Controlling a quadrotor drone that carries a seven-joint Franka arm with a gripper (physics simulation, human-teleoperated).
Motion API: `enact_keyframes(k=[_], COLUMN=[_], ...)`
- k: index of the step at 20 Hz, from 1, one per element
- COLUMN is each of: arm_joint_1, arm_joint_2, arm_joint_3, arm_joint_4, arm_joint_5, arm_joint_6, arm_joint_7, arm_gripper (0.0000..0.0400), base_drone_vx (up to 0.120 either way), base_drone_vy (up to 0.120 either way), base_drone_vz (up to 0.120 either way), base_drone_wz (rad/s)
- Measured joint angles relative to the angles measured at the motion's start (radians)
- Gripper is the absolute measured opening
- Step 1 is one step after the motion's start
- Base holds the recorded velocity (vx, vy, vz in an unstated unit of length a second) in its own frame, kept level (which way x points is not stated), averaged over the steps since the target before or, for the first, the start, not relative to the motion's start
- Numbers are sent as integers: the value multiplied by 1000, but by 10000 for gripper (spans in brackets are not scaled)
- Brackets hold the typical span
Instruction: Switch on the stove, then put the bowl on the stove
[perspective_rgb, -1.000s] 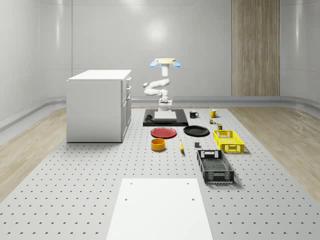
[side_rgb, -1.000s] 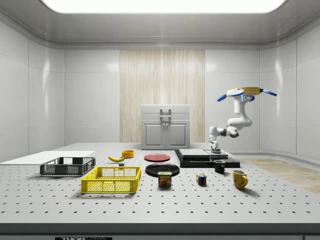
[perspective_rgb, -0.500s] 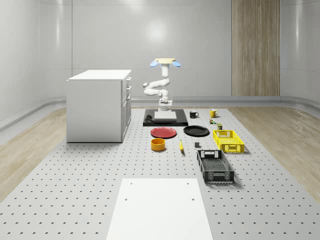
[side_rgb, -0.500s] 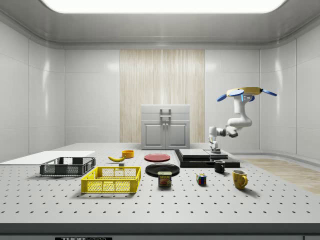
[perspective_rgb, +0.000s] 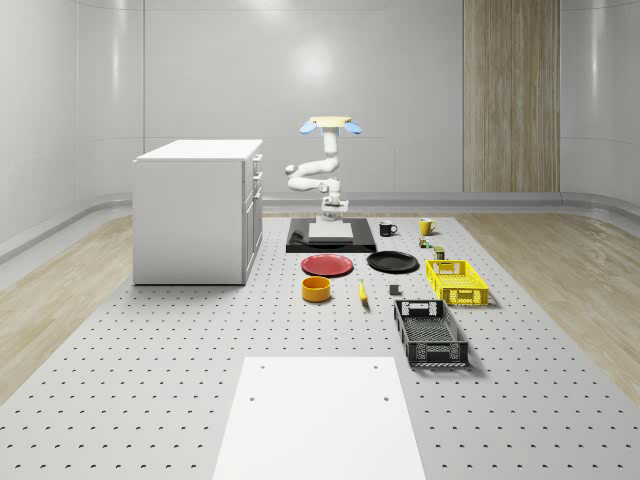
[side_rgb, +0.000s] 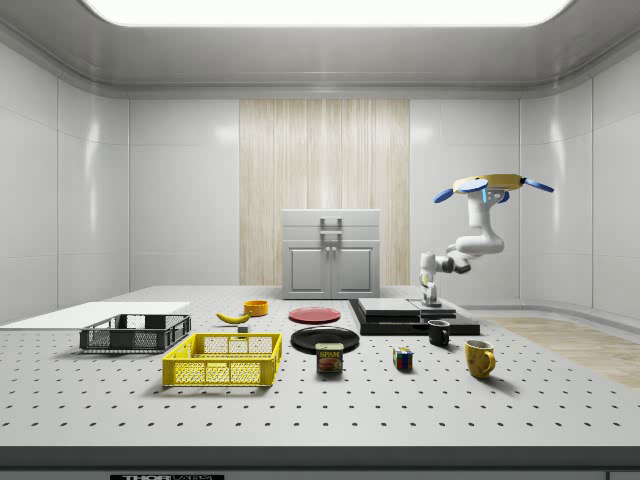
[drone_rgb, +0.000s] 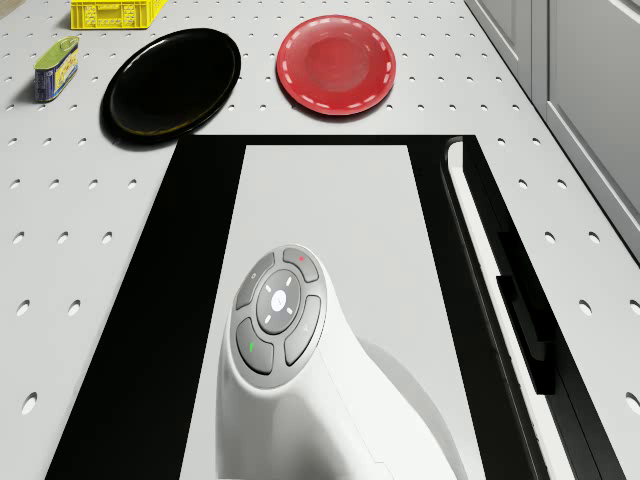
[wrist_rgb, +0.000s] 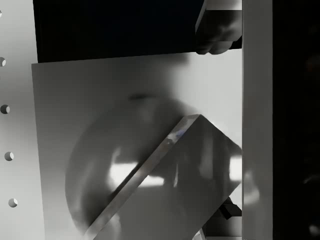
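Your stove (perspective_rgb: 331, 236) is a flat black slab with a pale top plate, lying beside the white cabinet (perspective_rgb: 198, 210). Your orange bowl (perspective_rgb: 316, 289) sits upright, well apart from the stove.

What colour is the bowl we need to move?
Orange-yellow bowl; clearest in the whole-scene view.

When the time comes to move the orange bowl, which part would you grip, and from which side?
Probably the rim, from straight above: the bowl stands upright and open-topped on the table, so one finger can go inside its wall and one outside. The side away from the nearby banana looks freest.
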Motion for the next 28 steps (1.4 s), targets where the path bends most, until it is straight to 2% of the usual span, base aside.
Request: enact_keyframes(k=[11, 20, 28], arm_joint_1=[-6, -56, -75], arm_joint_2=[-8, 8, -4], arm_joint_3=[5, 61, 96], arm_joint_4=[18, 117, 189], arm_joint_5=[12, 55, 91], arm_joint_6=[24, 33, 57], arm_joint_7=[-59, -116, -169], arm_gripper=[400, 400, 400], base_drone_vx=[0, 0, 20], base_drone_vy=[0, 0, 0], base_drone_vz=[0, 0, 120], base_drone_wz=[0, 0, 0])
